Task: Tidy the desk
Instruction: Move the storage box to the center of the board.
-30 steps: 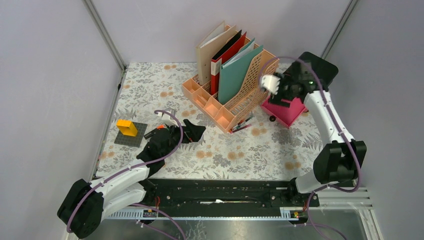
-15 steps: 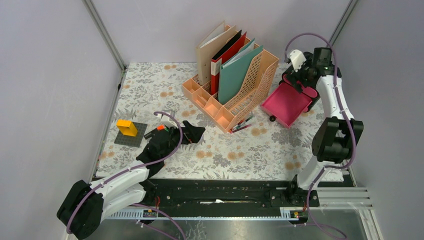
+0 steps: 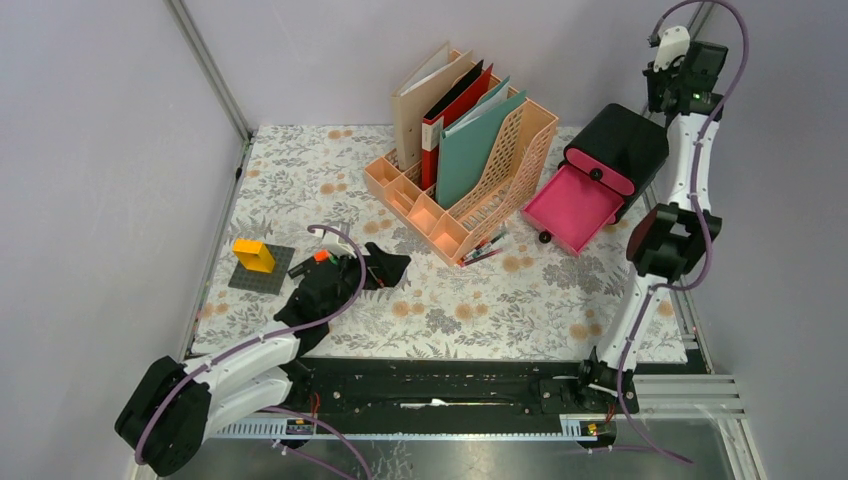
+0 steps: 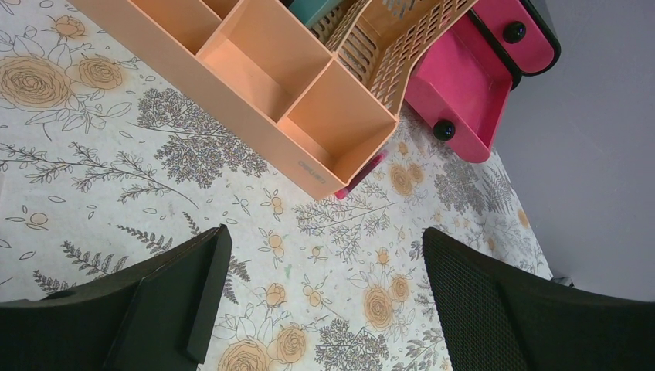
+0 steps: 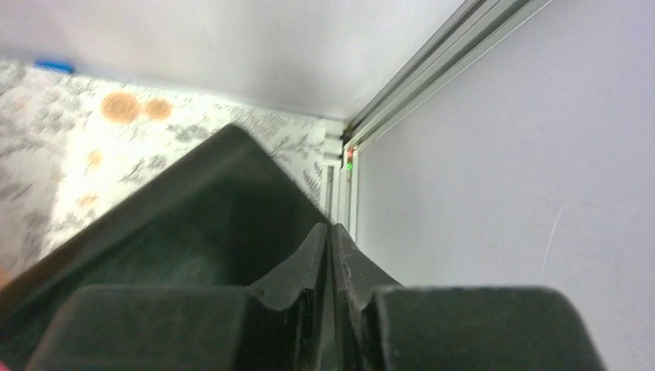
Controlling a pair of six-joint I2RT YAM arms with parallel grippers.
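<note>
Black rail (image 3: 440, 385) carries both arm bases along the bottom of frame. Floral-cloth desk (image 3: 520, 300) fills the middle, with grey walls tight at left, back and right. Open cloth lower centre and lower right. Left arm lies low from lower left, left gripper (image 3: 392, 266) spread wide with nothing in it, some way above the cloth near the peach file rack (image 3: 470, 195). Yellow block (image 3: 253, 255) sits on a grey plate (image 3: 262, 275) to its left. Pink drawer (image 3: 575, 208) sticks out of the black box (image 3: 618, 145) right of the rack. Right arm stands tall in the upper right corner, right gripper (image 5: 330, 239) clenched on nothing, high above the desk behind the box.
</note>
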